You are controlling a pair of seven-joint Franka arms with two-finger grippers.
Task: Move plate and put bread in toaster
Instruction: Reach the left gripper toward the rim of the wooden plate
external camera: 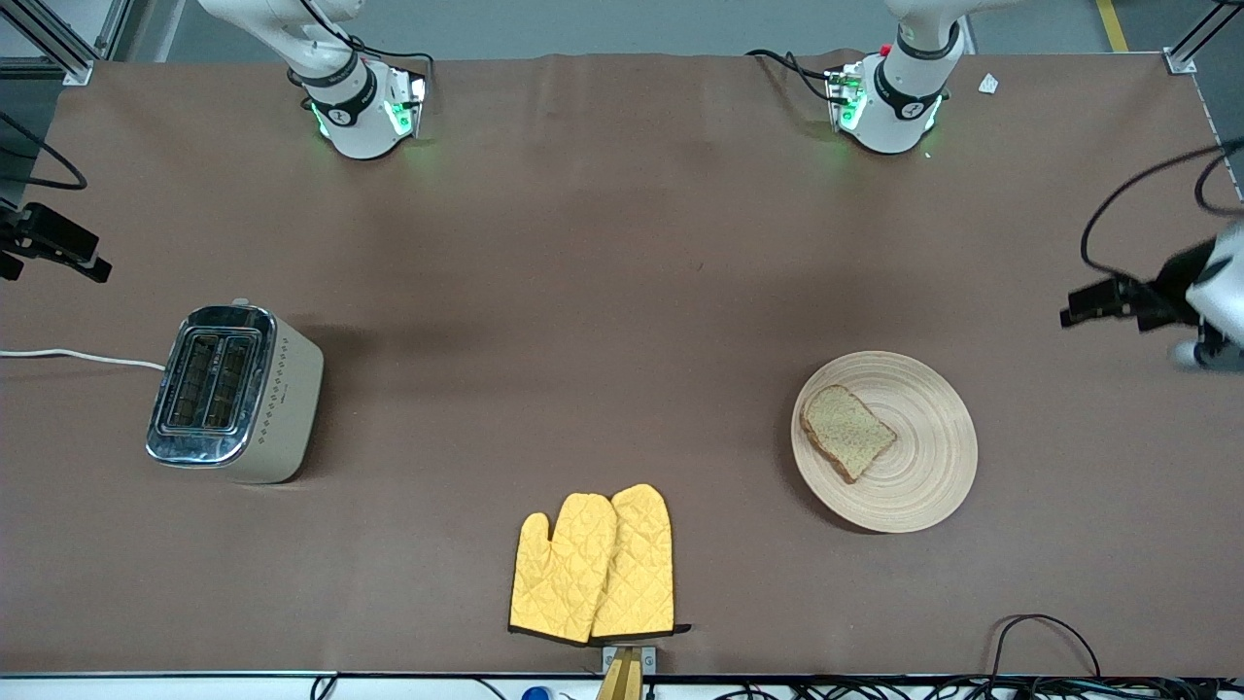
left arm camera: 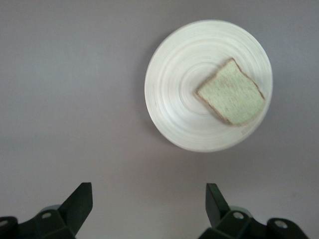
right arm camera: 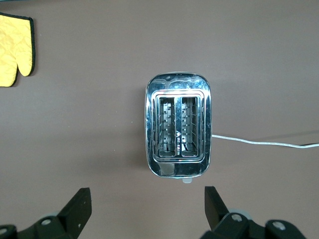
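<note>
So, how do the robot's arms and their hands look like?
Both arms are glossy white with black joint rings, green lights glowing at their bases and black cables. The left hand and right hand each have two black wedge-shaped fingers on dark mounts.

A big brown surface (external camera: 603,292) fills the view under soft, even light, with grey floor (external camera: 583,24) and a yellow line (external camera: 1111,24) along the top, silver metal posts (external camera: 58,44) at the corners, and black cables (external camera: 1050,642) at the near edge.
</note>
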